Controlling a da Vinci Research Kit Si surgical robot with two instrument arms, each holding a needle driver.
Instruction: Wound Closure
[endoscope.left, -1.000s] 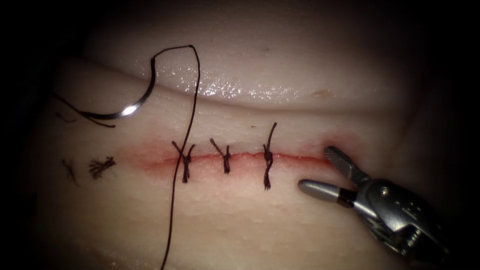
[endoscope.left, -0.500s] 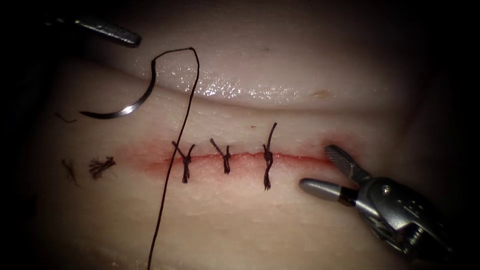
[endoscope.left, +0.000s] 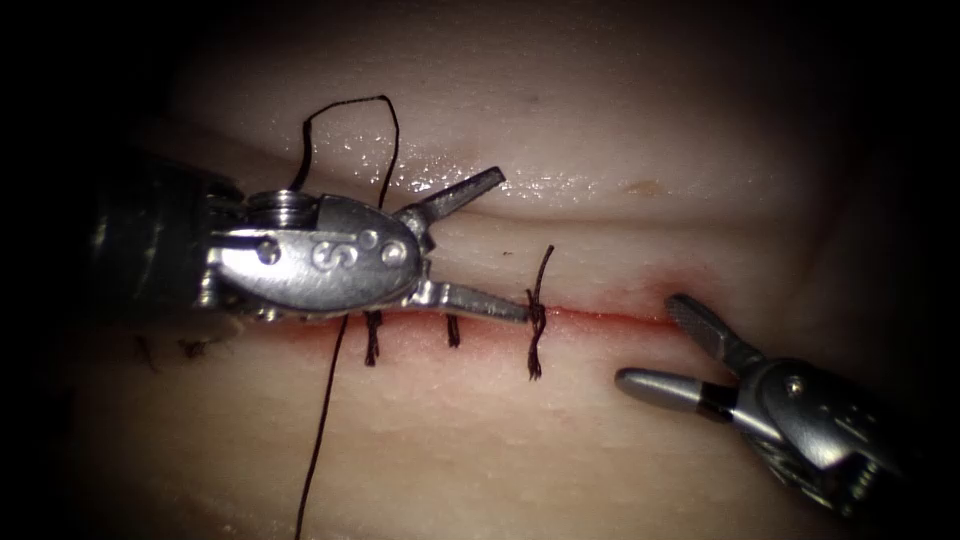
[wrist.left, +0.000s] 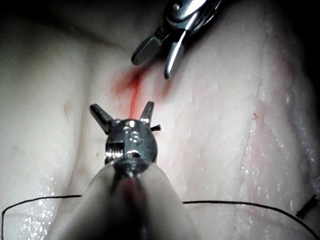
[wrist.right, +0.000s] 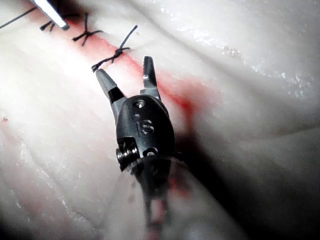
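1. Left hand (endoscope.left: 510, 245): spread wide, gripping nothing. Lower jaw laid along the cut (endoscope.left: 600, 314) with its tip just at the rightmost stitch (endoscope.left: 535, 330); upper jaw lifted clear over the glistening fold of tissue (endoscope.left: 620, 120). Probably held open to reach in without snagging a knot.
2. Right hand (endoscope.left: 652, 340): also opened wide and empty, hovering at the cut's right end, one jaw above the unclosed stretch and one below it. Seemingly parked where the next stitch belongs.
3. Seen from the right wrist, the same hand (wrist.right: 124, 67) straddling the red fluid (wrist.right: 175, 95), just short of the nearest knot.
4. Between the hands: three knotted stitches across the cut, the left two partly covered by the left wrist.
5. Needle (endoscope.left: 302, 150): lying free on the tissue at the cut's left, not in it; only a short dark curve, likely its tail, visible above the left wrist, the rest hidden beneath.
6. Thread (endoscope.left: 325, 430): looping from that tail, then trailing slack down across the cut, held by neither hand.
7. Farthest left: frayed cut ends of thread (endoscope.left: 190, 347) lying loose.
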